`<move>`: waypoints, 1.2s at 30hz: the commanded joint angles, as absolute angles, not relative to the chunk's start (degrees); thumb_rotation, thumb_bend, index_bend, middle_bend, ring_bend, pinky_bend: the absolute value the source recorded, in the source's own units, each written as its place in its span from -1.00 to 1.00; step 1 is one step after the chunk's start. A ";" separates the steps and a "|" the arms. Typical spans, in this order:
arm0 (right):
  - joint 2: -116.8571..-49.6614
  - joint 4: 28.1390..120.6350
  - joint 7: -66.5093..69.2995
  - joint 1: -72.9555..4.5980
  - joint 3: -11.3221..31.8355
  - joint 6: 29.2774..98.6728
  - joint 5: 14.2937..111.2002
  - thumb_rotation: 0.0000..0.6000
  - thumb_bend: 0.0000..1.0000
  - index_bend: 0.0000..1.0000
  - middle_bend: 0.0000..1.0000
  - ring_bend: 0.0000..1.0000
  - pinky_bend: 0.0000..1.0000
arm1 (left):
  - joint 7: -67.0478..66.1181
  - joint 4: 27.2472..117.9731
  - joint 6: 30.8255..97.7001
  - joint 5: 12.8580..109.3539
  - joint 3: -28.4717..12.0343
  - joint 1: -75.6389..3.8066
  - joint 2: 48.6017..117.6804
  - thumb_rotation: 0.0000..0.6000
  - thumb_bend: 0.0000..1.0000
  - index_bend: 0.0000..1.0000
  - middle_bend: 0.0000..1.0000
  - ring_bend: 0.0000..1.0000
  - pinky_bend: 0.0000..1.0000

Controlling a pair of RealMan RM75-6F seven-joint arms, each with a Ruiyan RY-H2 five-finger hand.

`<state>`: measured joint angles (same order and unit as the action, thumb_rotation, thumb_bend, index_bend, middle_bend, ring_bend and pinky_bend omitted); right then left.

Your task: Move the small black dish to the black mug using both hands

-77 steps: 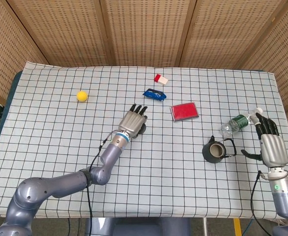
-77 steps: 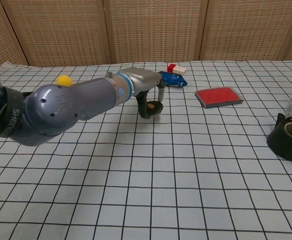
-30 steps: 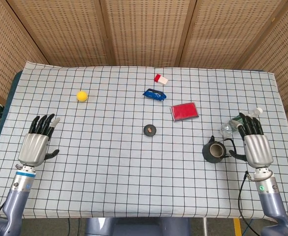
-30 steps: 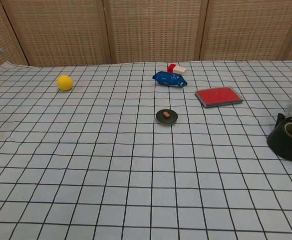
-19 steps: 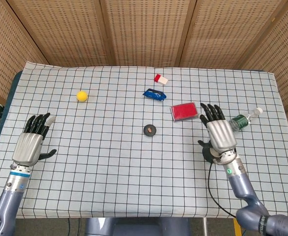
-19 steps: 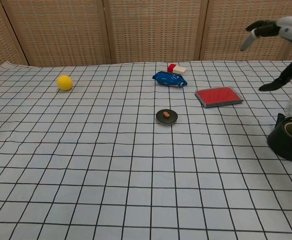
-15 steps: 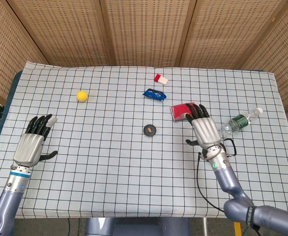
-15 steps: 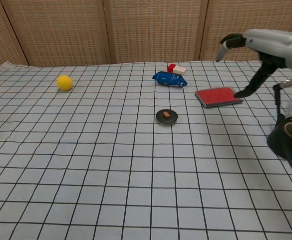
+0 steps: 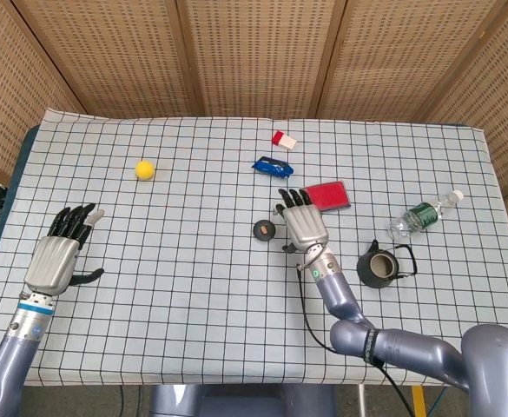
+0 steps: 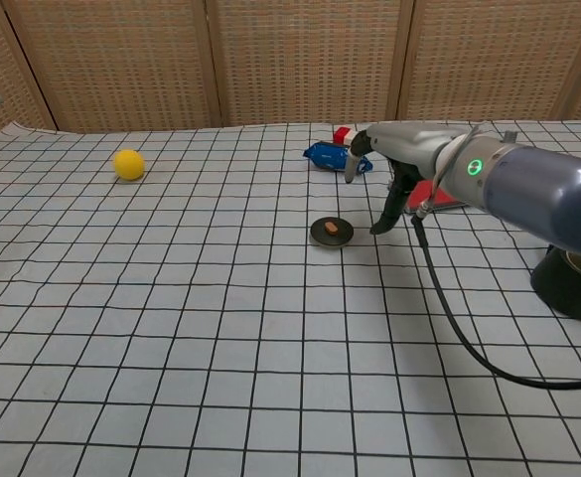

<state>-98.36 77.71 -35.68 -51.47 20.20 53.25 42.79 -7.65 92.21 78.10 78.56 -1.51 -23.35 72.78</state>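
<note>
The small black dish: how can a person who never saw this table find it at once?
Look near the middle of the checked tablecloth, just left of the right hand. The small black dish lies there, below the blue packet: round, flat, with a brownish bit in its centre.

On the desk point(image 9: 193, 287), the dish point(image 9: 265, 230) is flanked on its right by the right hand point(image 9: 303, 226). The mug point(image 9: 378, 268) is set further right, the ball point(image 9: 144, 169) far left.
</note>
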 commanded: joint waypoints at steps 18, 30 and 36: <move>-105.91 65.56 -35.86 -58.31 19.17 48.28 37.34 1.00 -0.20 -0.32 -0.75 -1.00 -0.97 | -5.17 92.28 75.48 78.67 -3.57 -22.53 71.89 1.00 -0.75 -0.85 -1.00 -1.00 -1.00; -108.50 60.35 -36.06 -60.86 18.88 46.54 36.67 1.00 -0.11 -0.33 -0.76 -1.00 -0.98 | -3.64 92.15 74.25 78.72 -4.41 -22.27 71.42 1.00 -0.75 -0.84 -1.00 -1.00 -1.00; -109.10 59.17 -37.04 -61.13 18.21 46.36 35.46 1.00 -0.11 -0.35 -0.78 -1.00 -0.99 | -3.32 92.34 73.58 79.07 -4.49 -22.18 71.29 1.00 -0.75 -0.84 -1.00 -1.00 -1.00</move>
